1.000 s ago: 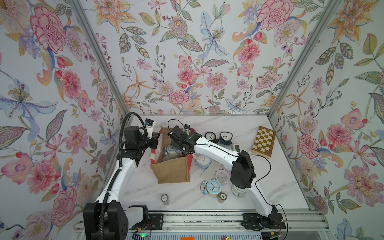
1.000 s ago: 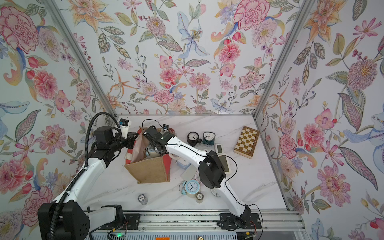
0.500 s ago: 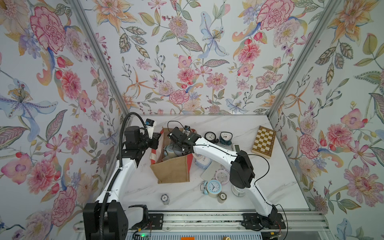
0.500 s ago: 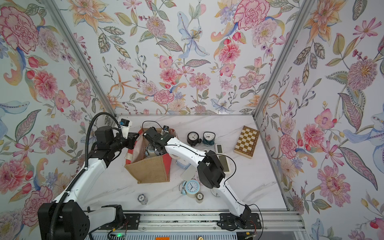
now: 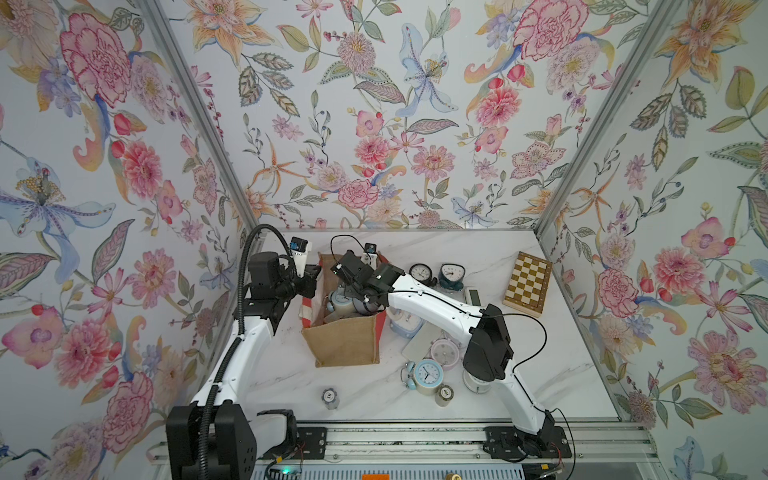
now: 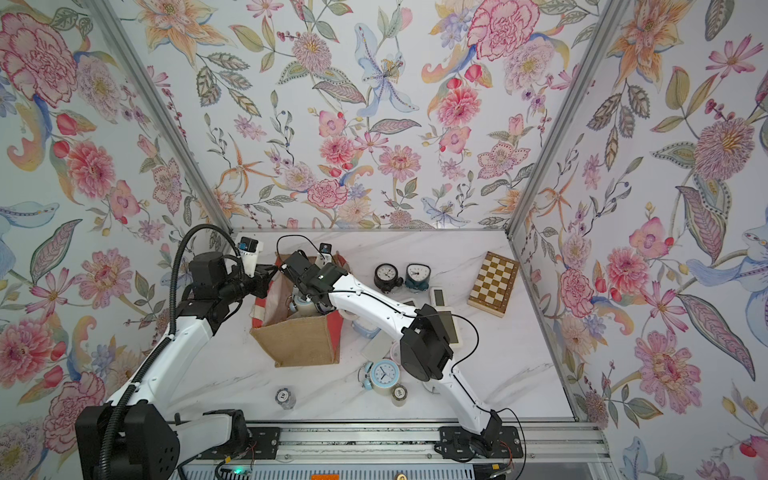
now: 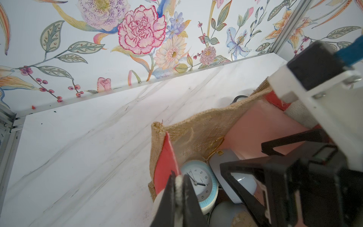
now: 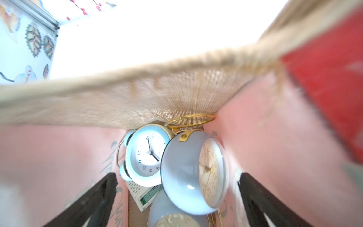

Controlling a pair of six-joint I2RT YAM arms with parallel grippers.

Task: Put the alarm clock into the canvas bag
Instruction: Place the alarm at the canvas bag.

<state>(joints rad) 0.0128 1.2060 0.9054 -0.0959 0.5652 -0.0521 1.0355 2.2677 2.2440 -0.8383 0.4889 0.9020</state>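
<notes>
The canvas bag stands upright at the table's left of middle, mouth open. My left gripper is shut on its white handle at the rim. My right gripper reaches down into the bag, open, its fingers wide apart and touching nothing. Beneath them a grey-blue alarm clock with a gold handle lies loose on its side. It rests against a light blue twin-bell clock and on another grey clock.
Right of the bag lie more clocks: a black one, a teal one, a pink one and a blue twin-bell one. A chessboard sits at the back right. Two small round objects are near the front edge.
The right gripper's jaws have spread a little wider inside the bag. The right arm has risen a little, and the left one still holds the handle.
</notes>
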